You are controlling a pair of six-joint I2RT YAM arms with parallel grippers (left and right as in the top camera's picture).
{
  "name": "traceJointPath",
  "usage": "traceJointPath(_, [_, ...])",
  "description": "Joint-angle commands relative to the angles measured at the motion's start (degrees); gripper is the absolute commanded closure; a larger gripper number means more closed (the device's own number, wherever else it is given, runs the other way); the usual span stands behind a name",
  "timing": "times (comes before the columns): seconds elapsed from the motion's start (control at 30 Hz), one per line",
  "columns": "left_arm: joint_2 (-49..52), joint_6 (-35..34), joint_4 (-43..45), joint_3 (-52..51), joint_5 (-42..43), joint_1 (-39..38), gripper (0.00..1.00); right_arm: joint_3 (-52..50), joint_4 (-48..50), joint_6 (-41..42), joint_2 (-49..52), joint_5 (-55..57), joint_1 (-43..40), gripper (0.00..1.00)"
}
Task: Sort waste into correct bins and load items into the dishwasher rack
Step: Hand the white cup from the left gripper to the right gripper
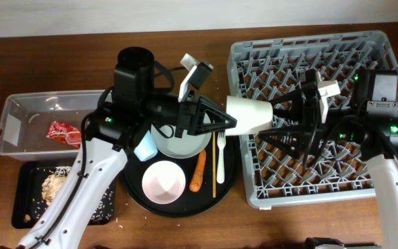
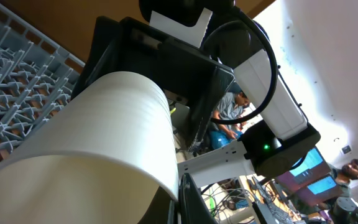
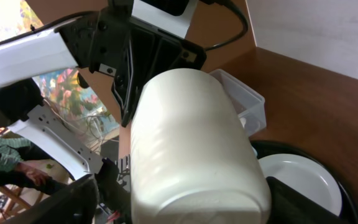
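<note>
My left gripper [image 1: 223, 123] is shut on the rim of the white cup [image 1: 251, 114] and holds it sideways in the air, between the round tray and the dishwasher rack [image 1: 365, 55]. The cup fills the lower left of the left wrist view [image 2: 92, 143]. My right gripper [image 1: 282, 117] is open, with a finger on each side of the cup's base [image 3: 191, 143]. The plate [image 1: 185, 145], white bowl [image 1: 163, 181], blue cup [image 1: 145, 147], carrot [image 1: 198, 171], fork [image 1: 221, 155] and chopsticks [image 1: 214, 166] lie on the round tray. I see no tissue.
The clear tub [image 1: 26, 111] at the left holds the red wrapper [image 1: 64, 131]. The black rectangular tray [image 1: 30, 173] in front of it holds food scraps [image 1: 52, 183]. The round black tray [image 1: 137, 197] sits in the middle, beside the rack.
</note>
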Motion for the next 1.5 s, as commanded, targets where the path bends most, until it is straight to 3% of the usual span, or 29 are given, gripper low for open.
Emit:
traceJointPath(0.0, [0.11,-0.33,0.22,1.11,-2.34,-1.53,1.0,0.79,0.13,-0.35,0.15,-2.64,0.22,0.21])
traceJointPath(0.4, [0.11,-0.33,0.44,1.11,-4.87,-3.04,1.0,0.79,-0.5,-0.17,0.2,-2.73,0.22,0.27])
traceJointPath(0.47, [0.11,-0.33,0.44,1.11,-4.87,-3.04,1.0,0.79,-1.03,-0.17,0.26,-0.61,0.22,0.26])
traceJointPath(0.57, [0.11,-0.33,0.9,1.11,-4.92,-3.04,1.0,0.68,-3.76,-0.2,0.26,2.45,0.22,0.15])
traceJointPath(0.7, [0.11,-0.35,1.66,1.11,-4.87,-3.04,1.0,0.68,-3.76,-0.2,0.26,2.4,0.22,0.17])
traceJointPath(0.77, [0.11,-0.35,1.64,1.11,-4.85,-3.04,1.0,0.7,-3.69,-0.2,0.26,2.4,0.22,0.23])
traceJointPath(0.9, [0.11,-0.57,1.44,1.11,-4.59,-3.04,1.0,0.7,-1.73,-0.2,0.26,1.29,0.22,0.18])
traceJointPath(0.97, [0.11,-0.57,1.44,1.11,-4.42,-3.04,1.0,0.7,-1.75,-0.2,0.26,1.29,0.22,0.21])
traceJointPath(1.17, [0.11,-0.55,1.42,1.11,-4.42,-3.04,1.0,0.7,-0.02,-0.2,0.26,-0.22,0.22,0.45])
traceJointPath(1.4, [0.11,-0.55,1.42,1.11,-4.39,-3.04,0.99,0.7,0.31,-0.2,0.26,-0.17,0.22,0.45])
traceJointPath(1.47, [0.11,-0.55,1.44,1.11,-4.37,-3.02,0.9,0.7,0.44,-0.2,0.26,-0.17,0.22,0.45])
